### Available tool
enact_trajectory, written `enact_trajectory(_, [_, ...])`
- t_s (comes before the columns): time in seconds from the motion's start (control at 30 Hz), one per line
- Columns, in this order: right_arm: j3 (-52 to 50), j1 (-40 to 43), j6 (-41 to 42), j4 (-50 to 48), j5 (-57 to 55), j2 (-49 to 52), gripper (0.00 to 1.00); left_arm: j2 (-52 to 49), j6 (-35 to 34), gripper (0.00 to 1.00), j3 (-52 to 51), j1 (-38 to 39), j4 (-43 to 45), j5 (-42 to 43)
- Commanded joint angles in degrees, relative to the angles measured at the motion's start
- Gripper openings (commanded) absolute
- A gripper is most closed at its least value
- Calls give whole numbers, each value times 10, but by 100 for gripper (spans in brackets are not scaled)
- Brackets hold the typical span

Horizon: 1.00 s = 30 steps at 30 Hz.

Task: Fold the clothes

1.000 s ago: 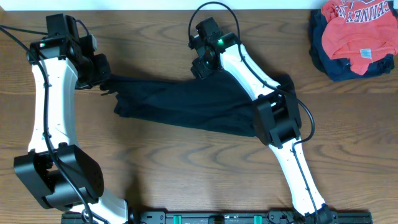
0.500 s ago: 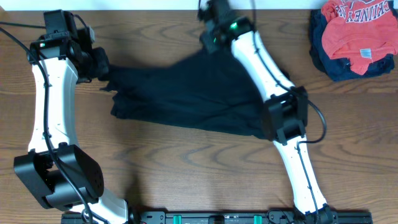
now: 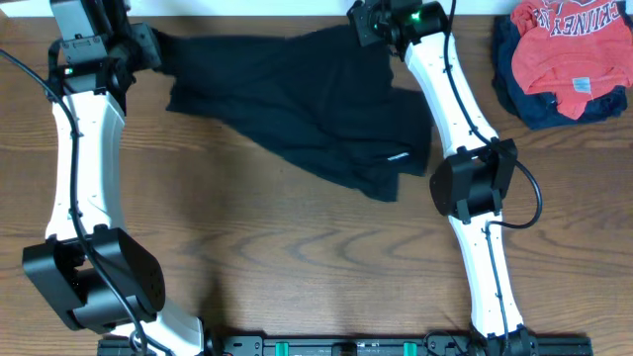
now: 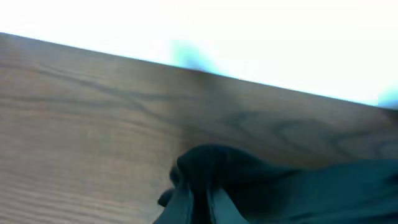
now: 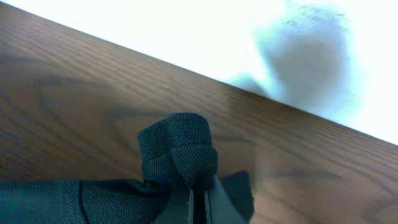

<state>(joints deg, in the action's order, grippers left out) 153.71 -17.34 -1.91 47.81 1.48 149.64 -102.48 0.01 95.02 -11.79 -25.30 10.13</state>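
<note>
A black garment [image 3: 297,109] lies spread across the far half of the wooden table, stretched between both arms. My left gripper [image 3: 148,44] is shut on its far left corner, seen bunched between the fingers in the left wrist view [image 4: 199,205]. My right gripper [image 3: 364,30] is shut on its far right corner; the right wrist view shows a fold of black mesh cloth [image 5: 180,149] pinched in the jaws [image 5: 198,208]. Both grippers are near the table's far edge. The garment's near edge trails down to the right [image 3: 391,168].
A pile of clothes, an orange printed shirt [image 3: 564,44] on dark blue cloth [image 3: 514,89], sits at the far right corner. The table's far edge [image 3: 247,12] meets a white surface just beyond both grippers.
Both grippers have carried the black garment away from me, from the table's middle to its far edge. The cloth has spread wider and its near edge has dragged along.
</note>
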Motion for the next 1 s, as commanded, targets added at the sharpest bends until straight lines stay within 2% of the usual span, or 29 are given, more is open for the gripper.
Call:
enact_trajectory(0.0, [13,10,12,-2,-10,7,1,-26,3,6,-3,-2,7,-11])
enact_trajectory(0.3, [13,9,12,6,-11,7,1,-75,3,6,-3,-2,-10,-3])
enact_trajectory(0.53, [16,12,12,17,-11,3,1,-74,3,6,-3,-2,-9,-3])
enact_trajectory(0.77, [23,20,10,55,-11,-66,1,-16,3,6,3,-3,-10,-3])
enact_trajectory(0.97, [23,43,10,116,-11,-180,1,90,3,7,13,-4,-6,-3])
